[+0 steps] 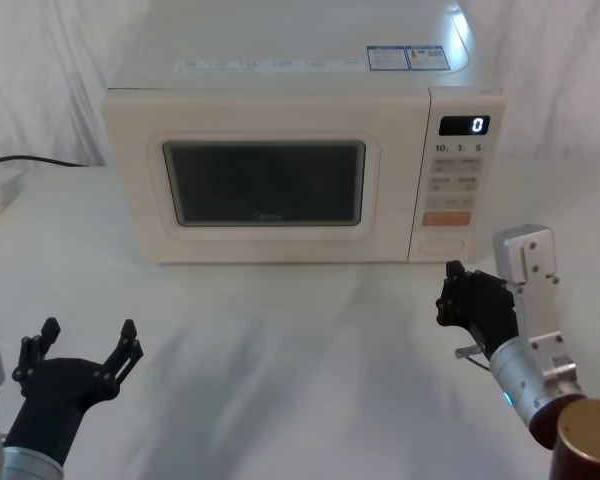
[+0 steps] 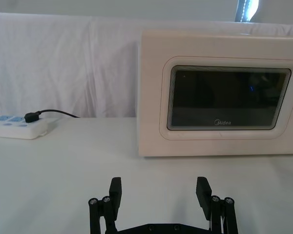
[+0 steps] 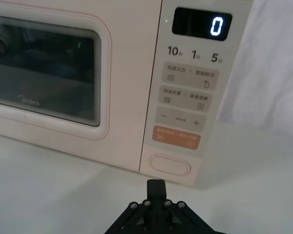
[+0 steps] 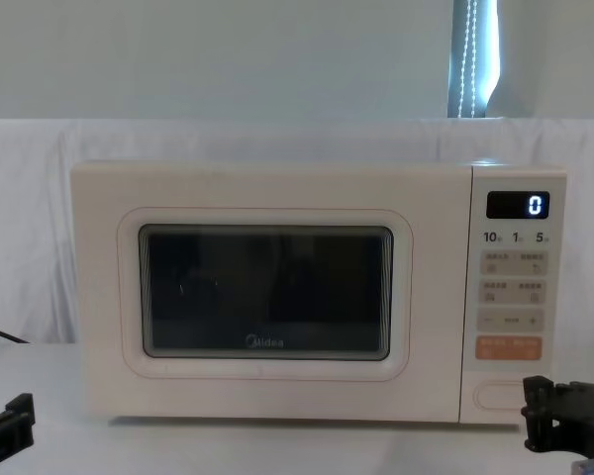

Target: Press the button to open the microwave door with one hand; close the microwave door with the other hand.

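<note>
The cream microwave (image 1: 300, 170) stands at the back of the table, and its door (image 1: 265, 185) with the dark window is closed. On the panel's lowest row is the wide cream button (image 1: 441, 244), which also shows as the button (image 3: 170, 165) in the right wrist view. My right gripper (image 1: 450, 288) is shut, and its tip (image 3: 156, 187) points at the button from a short gap in front of it. The left gripper (image 1: 88, 345) is open, low at the front left and well short of the door (image 2: 224, 100).
A white power strip (image 2: 17, 126) with a black plug and cable lies on the white table left of the microwave. Just above the button is an orange button (image 3: 176, 137). The display (image 3: 201, 24) reads 0.
</note>
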You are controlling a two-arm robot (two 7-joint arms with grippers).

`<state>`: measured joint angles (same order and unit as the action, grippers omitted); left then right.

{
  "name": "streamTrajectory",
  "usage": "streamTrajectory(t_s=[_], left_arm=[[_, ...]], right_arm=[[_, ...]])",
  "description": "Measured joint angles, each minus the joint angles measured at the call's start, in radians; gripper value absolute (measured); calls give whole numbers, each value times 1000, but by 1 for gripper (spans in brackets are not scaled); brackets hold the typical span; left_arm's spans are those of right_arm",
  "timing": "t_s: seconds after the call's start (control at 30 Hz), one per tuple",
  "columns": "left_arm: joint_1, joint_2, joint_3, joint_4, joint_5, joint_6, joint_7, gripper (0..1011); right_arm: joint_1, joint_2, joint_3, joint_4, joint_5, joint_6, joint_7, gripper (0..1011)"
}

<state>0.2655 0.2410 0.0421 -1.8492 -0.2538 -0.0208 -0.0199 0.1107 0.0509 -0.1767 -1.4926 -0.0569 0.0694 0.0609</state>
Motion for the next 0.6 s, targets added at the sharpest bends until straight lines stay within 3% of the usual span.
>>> streamTrajectory(t_s=[0.6], left_arm=[[0,0,0,0,0,0,0,1001]], right_arm=[[88,-53,18,121,-27,30,-24,0]])
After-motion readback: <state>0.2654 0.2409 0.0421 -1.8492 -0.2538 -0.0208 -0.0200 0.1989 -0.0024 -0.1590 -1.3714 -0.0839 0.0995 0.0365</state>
